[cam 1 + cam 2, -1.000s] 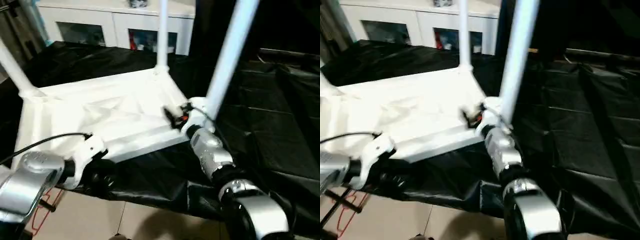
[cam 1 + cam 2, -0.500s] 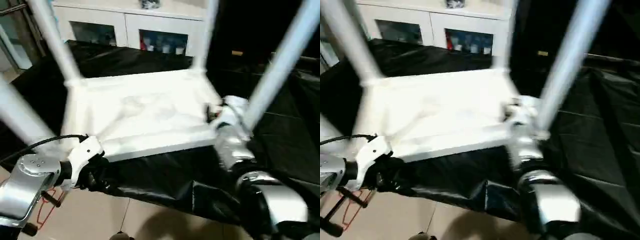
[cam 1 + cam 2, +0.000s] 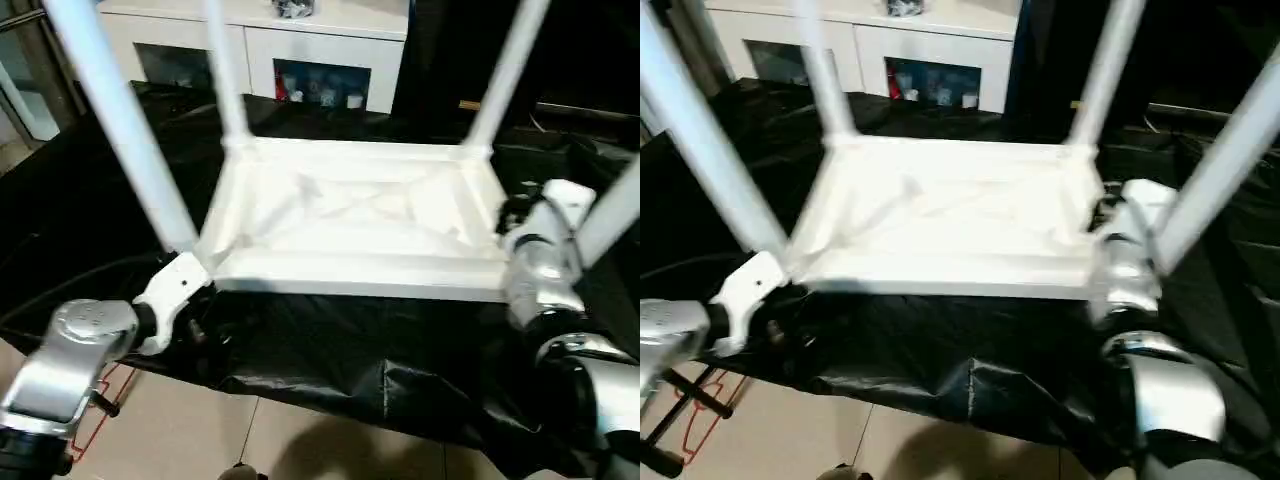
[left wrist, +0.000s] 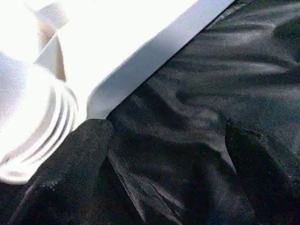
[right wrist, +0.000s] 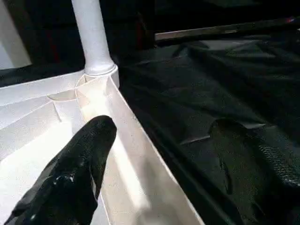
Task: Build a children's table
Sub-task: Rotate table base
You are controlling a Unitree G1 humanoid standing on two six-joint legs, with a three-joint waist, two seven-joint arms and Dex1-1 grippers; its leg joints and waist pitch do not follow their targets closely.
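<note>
The children's table (image 3: 360, 215) lies upside down on the black cloth, its ribbed underside up and four white legs rising from the corner sockets. The near left leg (image 3: 125, 130) stands just above my left gripper (image 3: 200, 325). In the left wrist view that gripper (image 4: 164, 183) is open over bare cloth, with the table's rim beside one of its fingers (image 4: 70, 178). My right gripper (image 3: 510, 215) is at the near right corner, by the near right leg (image 3: 610, 215). In the right wrist view it (image 5: 168, 164) is open and straddles the rim, one finger inside, one outside.
A white cabinet (image 3: 330, 50) with glass-fronted compartments stands behind the work surface. The black cloth (image 3: 350, 350) hangs over the front edge above a tiled floor (image 3: 250, 440). A red frame (image 3: 95, 400) sits low on the left.
The table has turned from skewed to square with me, its right end swinging right together with my right gripper. My left gripper stays by the near left corner.
</note>
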